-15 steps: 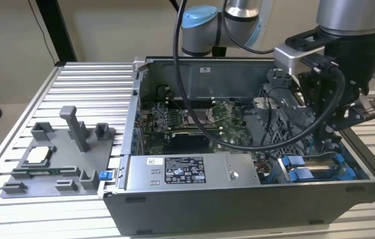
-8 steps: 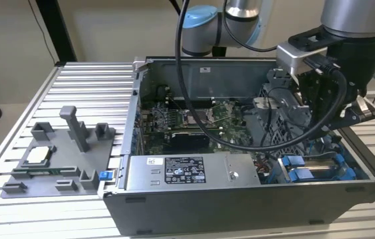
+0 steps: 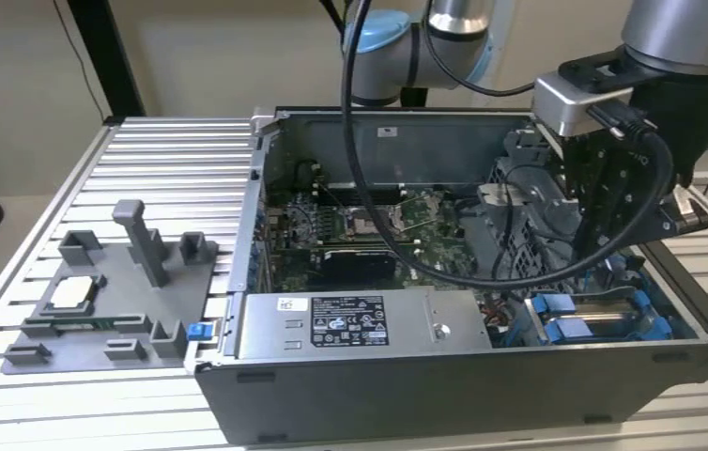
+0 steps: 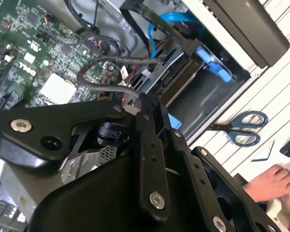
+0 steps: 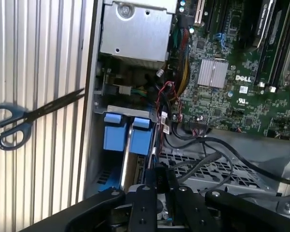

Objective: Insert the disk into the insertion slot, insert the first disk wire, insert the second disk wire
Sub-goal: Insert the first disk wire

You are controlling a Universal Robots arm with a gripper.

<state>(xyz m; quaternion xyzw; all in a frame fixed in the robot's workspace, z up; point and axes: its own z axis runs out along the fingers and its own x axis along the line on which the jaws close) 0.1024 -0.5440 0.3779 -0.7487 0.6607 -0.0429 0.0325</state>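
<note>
Gripper hangs close over the insertion slot, seemingly; open or closed, I cannot tell.

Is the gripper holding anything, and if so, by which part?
It cannot be told. The gripper is low in the case, near the slot.
</note>
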